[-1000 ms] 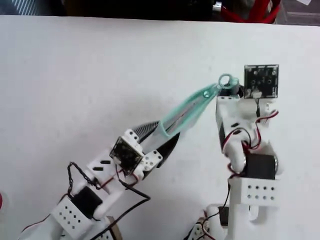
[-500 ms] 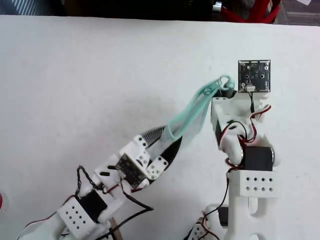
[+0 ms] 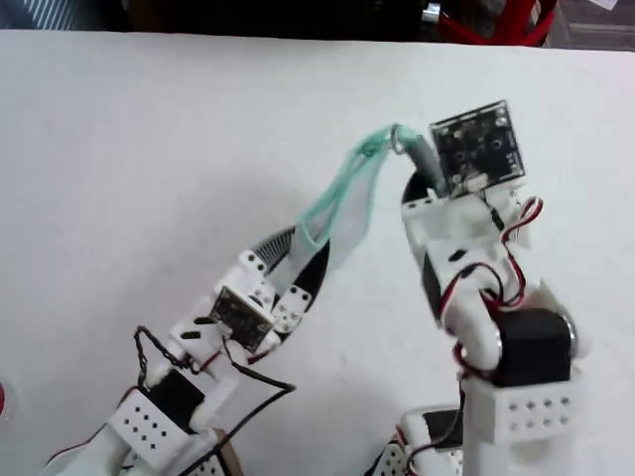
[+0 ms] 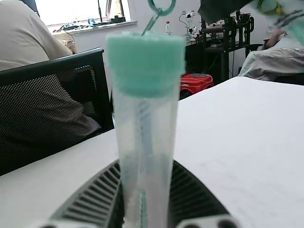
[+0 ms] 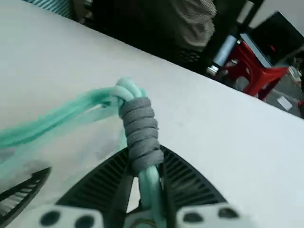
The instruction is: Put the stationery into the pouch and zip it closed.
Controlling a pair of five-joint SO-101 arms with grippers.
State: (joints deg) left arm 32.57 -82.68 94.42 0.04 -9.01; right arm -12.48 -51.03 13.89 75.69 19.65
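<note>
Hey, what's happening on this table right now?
Two arms hold a teal pouch between them above the table. The left pincer grips one end; the right pincer grips the zip pull at the other. I can't tell how far the zip is closed.

Table: one, white, plain matte top. It takes up nearly the whole high view. Its far edge runs straight across the top of the frame, with a dark room beyond. The surface is smooth and unmarked across the upper left and the right side, and soft grey shadows fall on it at lower centre.
On it: one small red item in the lower left, cut off by the frame's left edge; kind cannot be told.
</note>
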